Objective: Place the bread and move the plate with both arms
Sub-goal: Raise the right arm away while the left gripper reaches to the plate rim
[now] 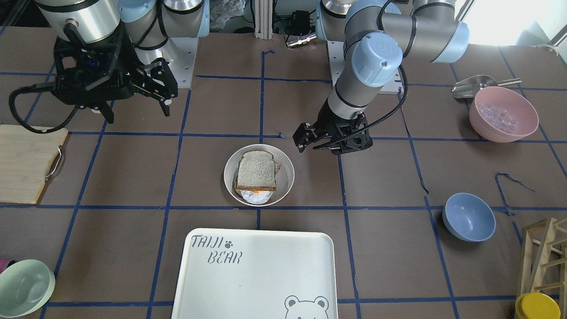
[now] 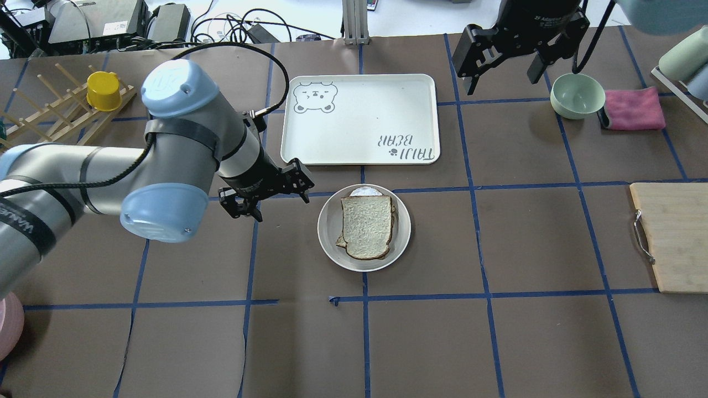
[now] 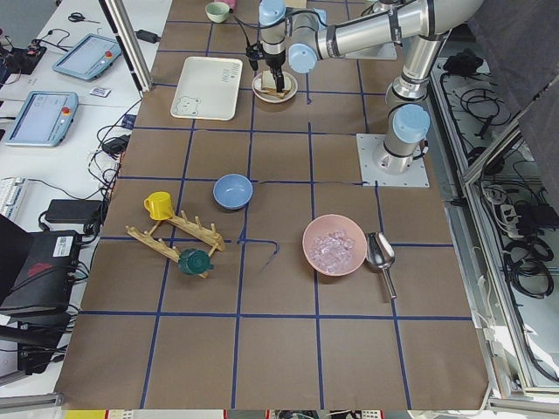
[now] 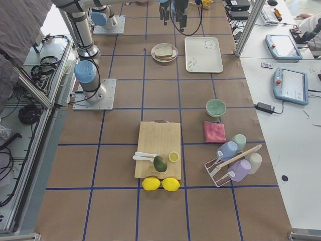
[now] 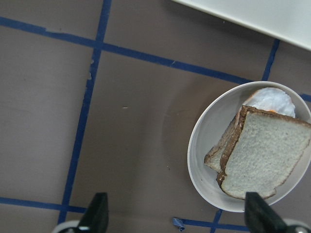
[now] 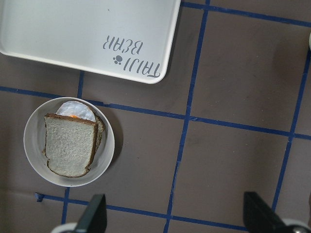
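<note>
The bread point(image 2: 368, 226) lies on top of an egg-topped slice on the round plate point(image 2: 329, 226) at the table's middle. A bit of the fried egg point(image 1: 257, 196) shows under it. My left gripper point(image 2: 279, 207) is open and empty, well above the table beside the plate on my left, apart from it. Its wrist view shows the bread point(image 5: 265, 155) and plate point(image 5: 197, 160) to the right of its fingertips point(image 5: 95, 213). My right gripper point(image 2: 504, 83) is open and empty, high above the table beyond the plate. Its wrist view shows the bread point(image 6: 68, 145) on the plate point(image 6: 34, 145) far below.
The white "TAIJI BEAR" tray point(image 2: 359, 110) lies just beyond the plate. A green bowl point(image 2: 577, 95) and pink cloth point(image 2: 633, 109) are at the far right, a cutting board point(image 2: 672, 237) at the right edge. A blue bowl point(image 1: 468, 217), pink bowl point(image 1: 503, 114) and wooden rack point(image 2: 66, 105) stand on my left.
</note>
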